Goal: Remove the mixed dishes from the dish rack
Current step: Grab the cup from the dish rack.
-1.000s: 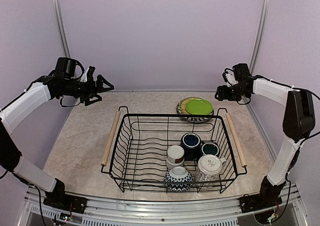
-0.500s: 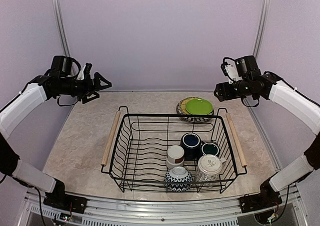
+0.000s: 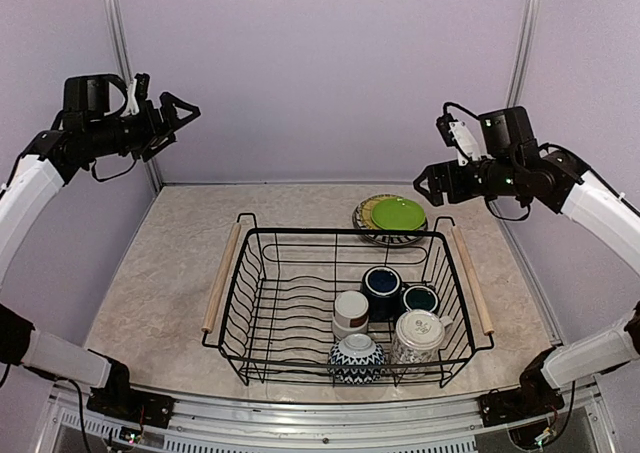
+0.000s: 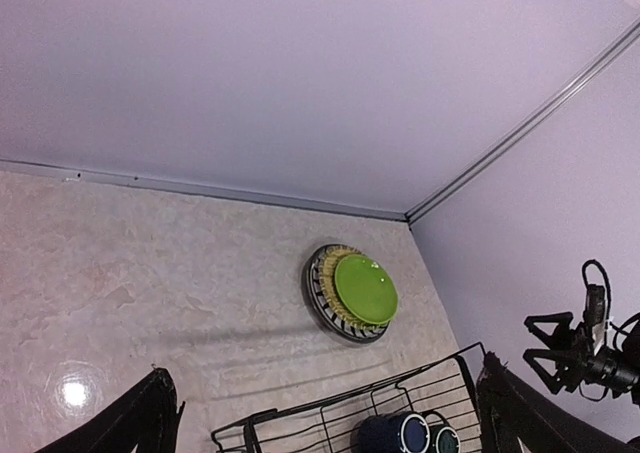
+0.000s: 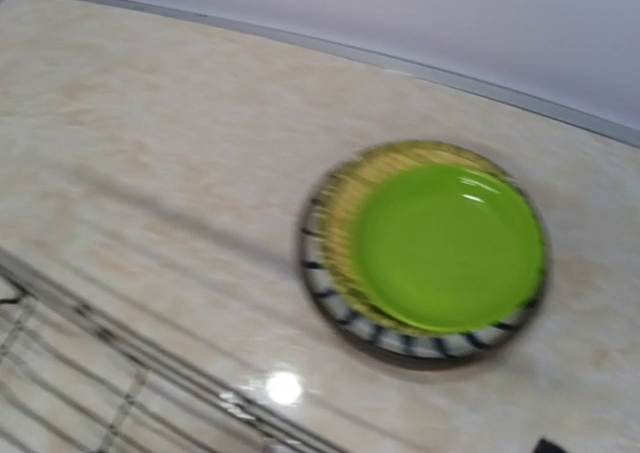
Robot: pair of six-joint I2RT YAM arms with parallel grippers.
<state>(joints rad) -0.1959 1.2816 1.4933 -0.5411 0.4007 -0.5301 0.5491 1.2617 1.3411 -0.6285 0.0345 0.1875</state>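
Observation:
The black wire dish rack (image 3: 340, 231) sits mid-table with its wooden handles at left and right. In its right half are a dark blue mug (image 3: 382, 285), a teal mug (image 3: 419, 299), two white cups (image 3: 351, 311) (image 3: 418, 335) and a blue-white patterned bowl (image 3: 356, 358). Behind the rack, the lime-green plate (image 3: 398, 213) lies on the woven yellow plate and the striped plate (image 5: 420, 341). My left gripper (image 3: 175, 108) is open and empty, high at the far left. My right gripper (image 3: 428, 183) is open and empty, in the air just right of the plate stack. The right wrist view is blurred.
Metal frame posts (image 3: 122, 43) stand in both back corners against the lilac walls. The rack's left half holds only bare wire ribs (image 3: 285, 308). The left wrist view shows the plate stack (image 4: 363, 289), the rack's far corner (image 4: 330, 418) and my right gripper (image 4: 575, 348).
My left arm has risen and swung back toward the left wall. My right arm has lifted and moved its gripper slightly left toward the plates. The dishes have not moved.

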